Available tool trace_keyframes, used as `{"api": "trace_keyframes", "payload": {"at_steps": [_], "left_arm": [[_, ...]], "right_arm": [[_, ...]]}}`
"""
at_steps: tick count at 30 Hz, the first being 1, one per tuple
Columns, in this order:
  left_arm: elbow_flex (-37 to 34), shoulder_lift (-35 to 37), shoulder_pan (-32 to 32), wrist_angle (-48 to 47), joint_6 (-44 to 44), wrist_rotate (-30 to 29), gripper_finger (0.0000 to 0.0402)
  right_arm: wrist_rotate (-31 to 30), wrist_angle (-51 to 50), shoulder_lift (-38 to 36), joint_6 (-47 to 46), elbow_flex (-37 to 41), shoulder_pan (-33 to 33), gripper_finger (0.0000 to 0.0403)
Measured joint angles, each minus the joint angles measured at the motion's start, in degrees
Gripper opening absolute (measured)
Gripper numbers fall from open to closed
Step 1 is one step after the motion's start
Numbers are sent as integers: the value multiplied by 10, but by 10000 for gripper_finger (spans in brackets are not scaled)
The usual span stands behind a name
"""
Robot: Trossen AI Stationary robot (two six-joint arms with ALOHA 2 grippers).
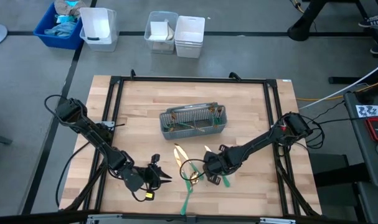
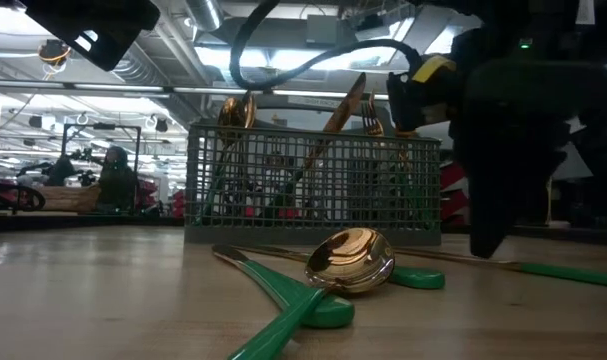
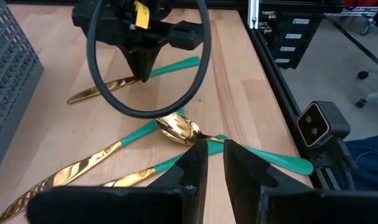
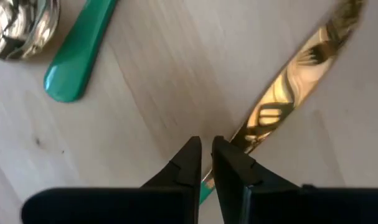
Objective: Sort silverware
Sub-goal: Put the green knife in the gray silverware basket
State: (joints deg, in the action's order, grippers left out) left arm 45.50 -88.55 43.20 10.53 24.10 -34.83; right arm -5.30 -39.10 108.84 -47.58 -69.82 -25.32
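While you look down at the table (image 1: 254, 102), find the grey caddy (image 1: 195, 132) in the middle. Some of the silverware (image 2: 348, 105) stands inside the caddy, gold heads up. More pieces lie loose on the wood just in front of the caddy.

Your right gripper (image 4: 206, 146) is low over those loose pieces, in front of the caddy. Its tips are at the spot where a knife (image 4: 301, 74) turns from gold to green. It is nearly closed, and it does not hold the knife.

Your left gripper (image 3: 215, 152) waits in front of the caddy too, off to the left of the pile. Its tips are almost together and hold nothing. A gold spoon (image 3: 179, 127) lies near it, bowl up, resting across green handles.
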Motion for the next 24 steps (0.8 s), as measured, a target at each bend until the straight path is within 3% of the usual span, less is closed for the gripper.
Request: {"api": "trace_keyframes", "payload": {"at_steps": [6, 11, 17, 24], "left_arm": [[0, 0, 0, 0, -1, 0, 45], [0, 0, 0, 0, -1, 0, 45], [0, 0, 0, 0, -1, 0, 45], [0, 0, 0, -5, -21, 0, 45]], "right_arm": [[54, -31, -6, -7, -6, -1, 41], [30, -136, -6, -21, -32, -2, 29], [20, -118, -4, -49, -34, -1, 21], [34, -105, -2, -106, -34, -1, 85]]}}
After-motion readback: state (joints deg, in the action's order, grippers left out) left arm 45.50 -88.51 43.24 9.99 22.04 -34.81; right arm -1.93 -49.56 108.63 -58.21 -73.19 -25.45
